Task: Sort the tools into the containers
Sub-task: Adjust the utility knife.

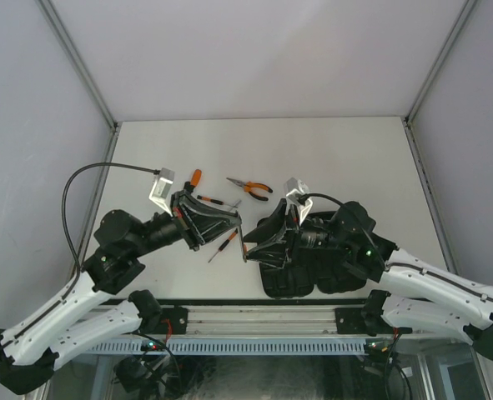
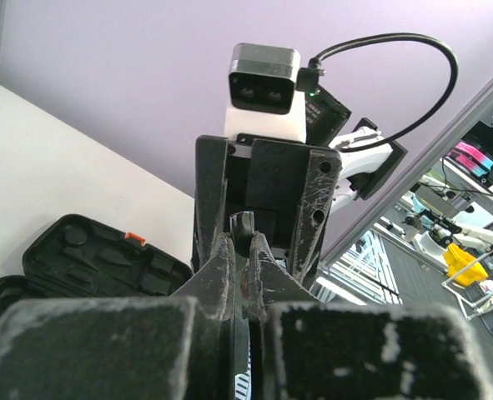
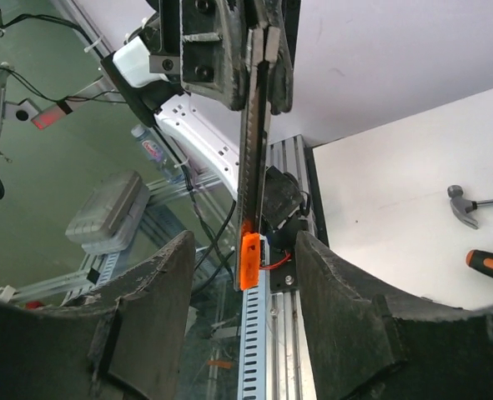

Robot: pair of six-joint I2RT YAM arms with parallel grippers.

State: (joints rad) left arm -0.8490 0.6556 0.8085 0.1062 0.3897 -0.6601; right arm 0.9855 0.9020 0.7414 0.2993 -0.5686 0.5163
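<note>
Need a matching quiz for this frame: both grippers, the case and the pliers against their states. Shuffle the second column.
Things:
1. left gripper
2. right gripper
3. case
4. pliers

States:
a. lying open, inside showing
b. shut on a thin tool
c. lying loose on the table
d. open, one finger either side of the thin tool

Pairs: 1-b, 2-d, 3-a, 4-c
</note>
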